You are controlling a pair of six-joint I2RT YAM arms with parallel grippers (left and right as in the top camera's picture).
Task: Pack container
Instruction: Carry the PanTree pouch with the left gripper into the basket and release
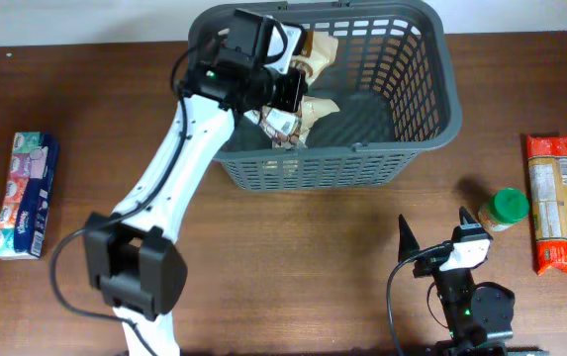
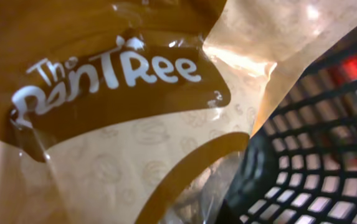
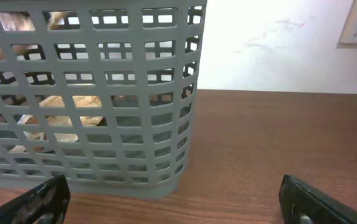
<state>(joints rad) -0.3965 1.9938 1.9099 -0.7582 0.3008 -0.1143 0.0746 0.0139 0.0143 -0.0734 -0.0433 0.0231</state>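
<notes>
Since our left jaws are pressed nearly together, apparently pinching a thin fold of the tan pouch [image 2: 103, 174], we judge that the release comes next: the pouch hangs inside the container [image 1: 439, 69], over the left rear of its base. Our right jaws stand spread wide, well above the surface [image 1: 293, 267] in front of the container, with the green-lidded jar [image 1: 506, 208] just to their right.

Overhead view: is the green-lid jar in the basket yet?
No, the green-lidded jar stands on the table, outside the basket and off its right end.
</notes>
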